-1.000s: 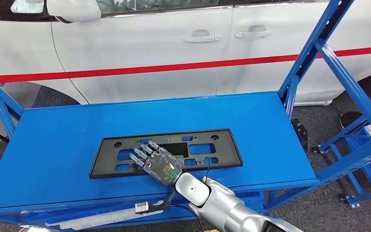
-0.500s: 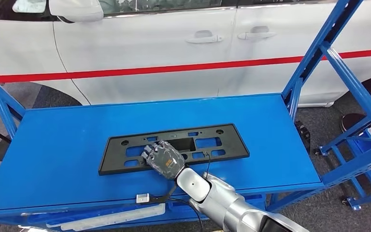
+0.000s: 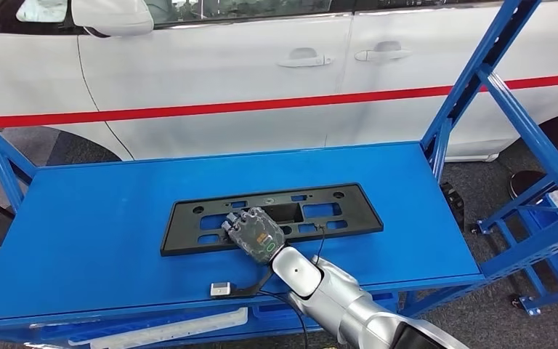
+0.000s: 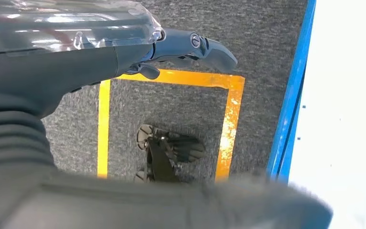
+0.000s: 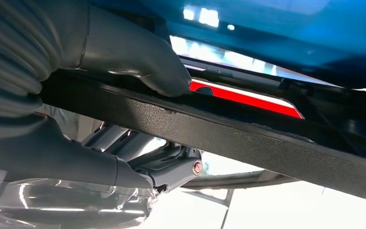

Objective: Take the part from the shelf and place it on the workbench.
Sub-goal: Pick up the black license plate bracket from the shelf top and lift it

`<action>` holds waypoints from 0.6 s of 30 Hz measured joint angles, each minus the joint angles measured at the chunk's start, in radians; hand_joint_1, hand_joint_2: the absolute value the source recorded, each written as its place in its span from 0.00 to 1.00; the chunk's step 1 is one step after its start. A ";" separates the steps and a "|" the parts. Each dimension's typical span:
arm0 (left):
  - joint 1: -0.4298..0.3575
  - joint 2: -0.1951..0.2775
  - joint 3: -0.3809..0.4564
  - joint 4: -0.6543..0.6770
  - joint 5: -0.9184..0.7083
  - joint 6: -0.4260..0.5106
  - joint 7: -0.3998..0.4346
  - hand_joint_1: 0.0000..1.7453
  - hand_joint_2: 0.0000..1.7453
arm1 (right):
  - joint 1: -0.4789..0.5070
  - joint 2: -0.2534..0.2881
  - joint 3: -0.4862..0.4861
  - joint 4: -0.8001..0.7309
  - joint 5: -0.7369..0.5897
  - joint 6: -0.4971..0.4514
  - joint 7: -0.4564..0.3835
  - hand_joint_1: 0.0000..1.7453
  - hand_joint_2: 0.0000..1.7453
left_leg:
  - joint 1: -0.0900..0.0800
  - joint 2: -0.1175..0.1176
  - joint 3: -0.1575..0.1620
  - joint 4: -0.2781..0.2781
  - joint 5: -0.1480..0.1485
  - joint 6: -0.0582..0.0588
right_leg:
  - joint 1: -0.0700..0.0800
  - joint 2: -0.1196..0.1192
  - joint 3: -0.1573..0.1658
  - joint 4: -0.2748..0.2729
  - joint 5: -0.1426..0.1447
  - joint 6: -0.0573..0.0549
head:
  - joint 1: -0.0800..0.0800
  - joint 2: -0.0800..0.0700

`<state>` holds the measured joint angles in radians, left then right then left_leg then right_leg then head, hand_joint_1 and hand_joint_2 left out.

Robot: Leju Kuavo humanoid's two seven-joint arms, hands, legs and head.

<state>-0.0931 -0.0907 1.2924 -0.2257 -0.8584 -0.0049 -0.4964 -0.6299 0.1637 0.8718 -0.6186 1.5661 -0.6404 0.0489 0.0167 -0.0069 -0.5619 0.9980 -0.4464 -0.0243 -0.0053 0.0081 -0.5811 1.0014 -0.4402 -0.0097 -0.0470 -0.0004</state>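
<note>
The part (image 3: pixel 272 217), a long black plastic frame w/ cut-outs and screw holes, is lying flat on the blue shelf (image 3: pixel 102 218), roughly mid-surface, long side running parallel to the shelf's front edge. The right hand (image 3: pixel 254 233) is sitting on the part's near edge, slightly left of the part's centre, fingers curled down over the bar. In the right wrist view the thumb (image 5: pixel 138 59) is pressing one face of the black bar (image 5: pixel 248 138) while the darker fingers are wrapping the opposite face, so the hand is closing on the part and gripping it. The silver right arm (image 3: pixel 341 305) is reaching in over the shelf's front edge.

A small grey camera on a black bracket (image 3: pixel 221 289) is fixed to the right wrist, above the shelf just in front of the part. A white car w/ a red stripe (image 3: pixel 261 73) is standing behind the shelf.

The left hand (image 4: pixel 138 52) is hanging over grey carpet w/ yellow floor tape (image 4: pixel 228 124), beside a blue edge; nothing is in it, fingers looking loosely extended.
</note>
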 joint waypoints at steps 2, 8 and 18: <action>0.001 0.000 0.000 0.000 0.000 0.005 -0.006 0.00 1.00 | 0.000 0.000 -0.016 0.001 0.000 -0.005 -0.007 0.99 1.00 | 0.001 0.001 -0.001 -0.003 0.005 0.016 | -0.002 0.001 -0.001 0.002 -0.001 0.010 | 0.000 0.000; 0.001 0.001 0.000 0.000 0.003 0.017 -0.007 0.00 1.00 | 0.021 -0.005 -0.069 -0.018 -0.058 -0.041 -0.069 0.99 1.00 | 0.000 0.004 -0.005 -0.010 0.013 0.042 | -0.007 -0.002 -0.132 0.280 -0.137 0.026 | 0.000 0.000; 0.003 0.001 -0.009 0.000 -0.027 -0.028 0.032 0.00 1.00 | 0.114 -0.087 -0.247 -0.498 -0.898 0.048 -0.596 0.99 1.00 | 0.000 0.004 0.004 0.004 -0.007 0.006 | 0.005 -0.002 0.011 -0.011 0.000 -0.012 | 0.000 0.000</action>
<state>-0.0896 -0.0896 1.2838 -0.2255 -0.8850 -0.0333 -0.4642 -0.5156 0.0765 0.6247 -1.1161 0.6680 -0.5921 -0.5472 0.0167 -0.0028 -0.5577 1.0020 -0.4538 -0.0183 -0.0006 0.0059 -0.5704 0.9907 -0.4399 -0.0212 -0.0469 -0.0004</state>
